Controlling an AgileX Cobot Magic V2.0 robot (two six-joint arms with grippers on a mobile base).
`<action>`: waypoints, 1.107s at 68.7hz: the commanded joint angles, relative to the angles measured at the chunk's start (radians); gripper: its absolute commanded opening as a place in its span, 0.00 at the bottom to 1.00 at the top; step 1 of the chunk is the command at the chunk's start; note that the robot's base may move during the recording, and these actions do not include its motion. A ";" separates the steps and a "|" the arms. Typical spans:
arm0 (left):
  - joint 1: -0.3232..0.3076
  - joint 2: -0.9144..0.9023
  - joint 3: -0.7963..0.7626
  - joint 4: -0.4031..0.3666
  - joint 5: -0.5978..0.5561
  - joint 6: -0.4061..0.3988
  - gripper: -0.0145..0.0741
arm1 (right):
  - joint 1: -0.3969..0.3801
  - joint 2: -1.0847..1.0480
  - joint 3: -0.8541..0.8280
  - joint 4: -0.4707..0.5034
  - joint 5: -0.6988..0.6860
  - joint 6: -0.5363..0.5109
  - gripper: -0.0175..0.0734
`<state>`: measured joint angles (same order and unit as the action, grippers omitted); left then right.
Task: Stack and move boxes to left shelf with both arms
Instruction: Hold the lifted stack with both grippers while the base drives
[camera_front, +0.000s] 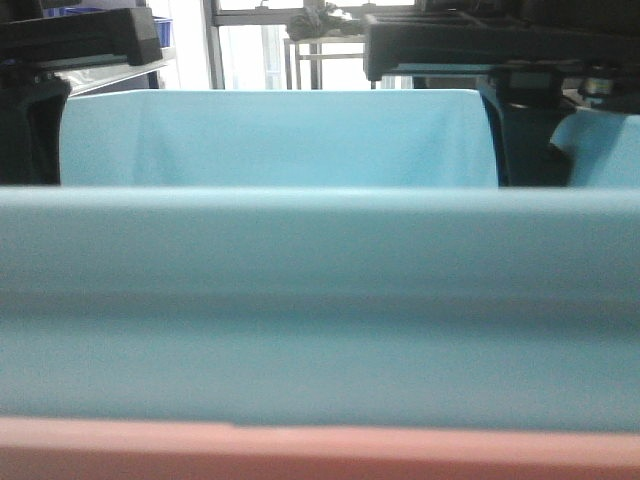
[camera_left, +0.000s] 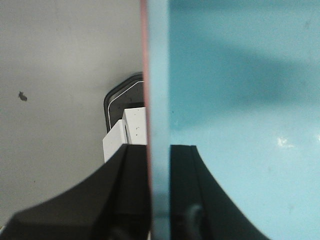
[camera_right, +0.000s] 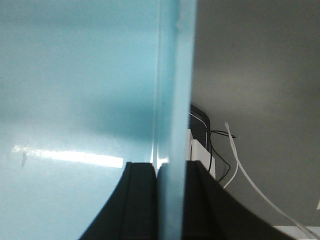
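The light blue box (camera_front: 300, 300) fills the front view, nested in the salmon pink box, whose rim (camera_front: 320, 455) shows along the bottom edge. My left gripper (camera_left: 159, 192) is shut on the left wall of the stack: one finger (camera_left: 125, 195) is outside against the pink edge (camera_left: 144, 75), the other is inside the blue box (camera_left: 240, 75). My right gripper (camera_right: 172, 200) is shut on the right wall of the blue box (camera_right: 75, 75), one finger on each side. Black arm parts (camera_front: 530, 110) stand at both upper corners. The left shelf is partly in view.
Grey table top (camera_left: 50, 75) lies below the boxes in both wrist views. A white block on a dark device (camera_left: 122, 120) sits under the left side. Loose white and black cables (camera_right: 235, 165) lie under the right side. Bright windows and a metal frame (camera_front: 320, 45) are behind.
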<state>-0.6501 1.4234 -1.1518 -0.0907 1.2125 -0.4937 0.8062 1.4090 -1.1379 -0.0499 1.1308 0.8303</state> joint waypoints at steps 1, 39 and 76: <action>-0.005 -0.037 -0.034 0.018 0.116 0.015 0.15 | -0.004 -0.036 -0.030 -0.055 0.025 -0.005 0.25; -0.005 -0.037 -0.034 0.016 0.116 0.015 0.15 | -0.004 -0.036 -0.030 -0.055 0.025 -0.005 0.25; -0.005 -0.037 -0.034 0.016 0.116 0.015 0.15 | -0.004 -0.036 -0.030 -0.055 0.026 -0.005 0.25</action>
<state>-0.6505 1.4234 -1.1518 -0.0907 1.2101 -0.4906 0.8062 1.4090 -1.1379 -0.0518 1.1348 0.8324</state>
